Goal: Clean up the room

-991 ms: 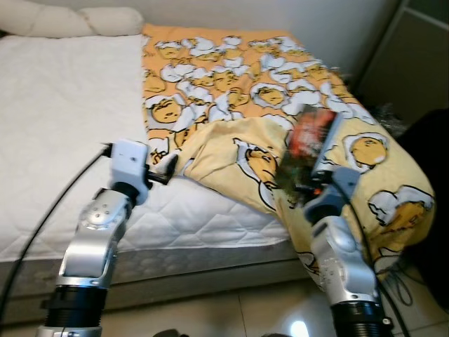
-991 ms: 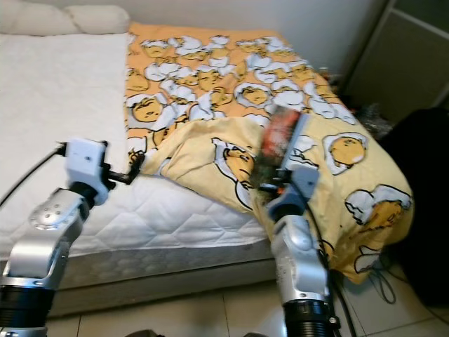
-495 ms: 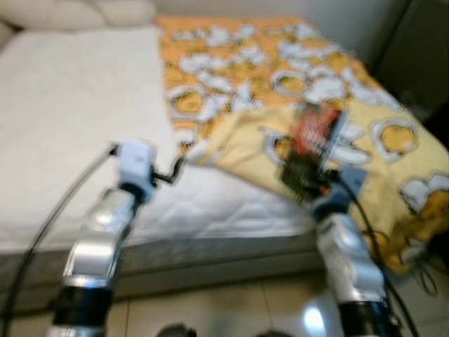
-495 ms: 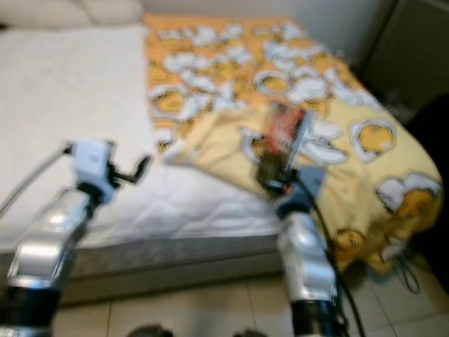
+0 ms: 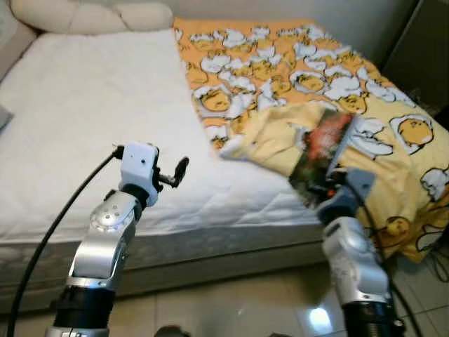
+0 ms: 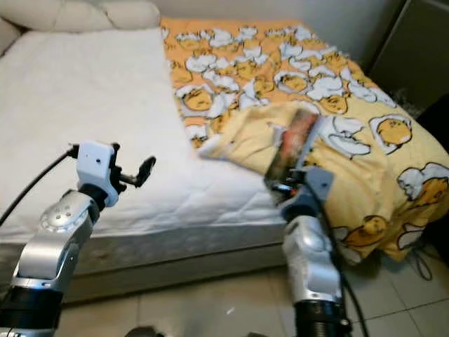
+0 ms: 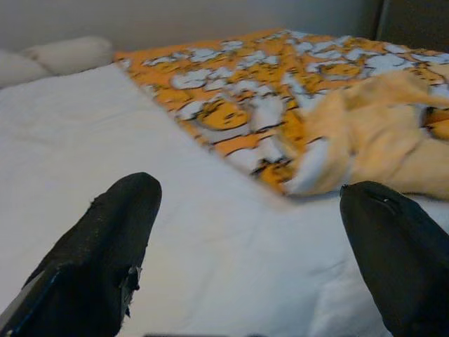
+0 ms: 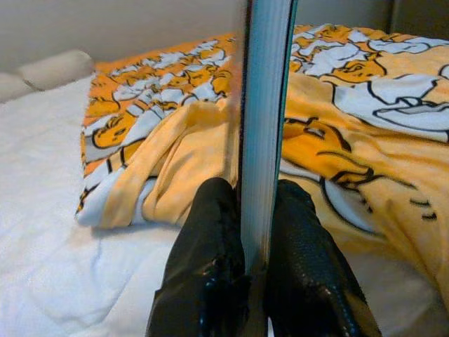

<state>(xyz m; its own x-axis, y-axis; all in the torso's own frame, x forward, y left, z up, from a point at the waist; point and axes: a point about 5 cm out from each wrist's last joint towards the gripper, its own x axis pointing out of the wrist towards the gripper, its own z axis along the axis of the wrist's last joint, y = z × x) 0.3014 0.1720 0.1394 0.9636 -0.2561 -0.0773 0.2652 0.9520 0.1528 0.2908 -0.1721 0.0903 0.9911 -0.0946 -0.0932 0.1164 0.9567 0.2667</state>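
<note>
Bare white mattress: raised obstruction on robot's left. Yellow blanket: spread mostly flat across right half, near part rumpled.

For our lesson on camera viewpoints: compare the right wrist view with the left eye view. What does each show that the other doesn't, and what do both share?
Right wrist view alone: the book's pale page edge seen end-on, clamped between the right hand's two black fingers.

Left eye view alone: both silver arms, the left hand open above the white mattress, the book's reddish cover, a black cable and the tiled floor.

Both: the yellow-orange cartoon blanket, the mattress, a pillow and the held book.
</note>
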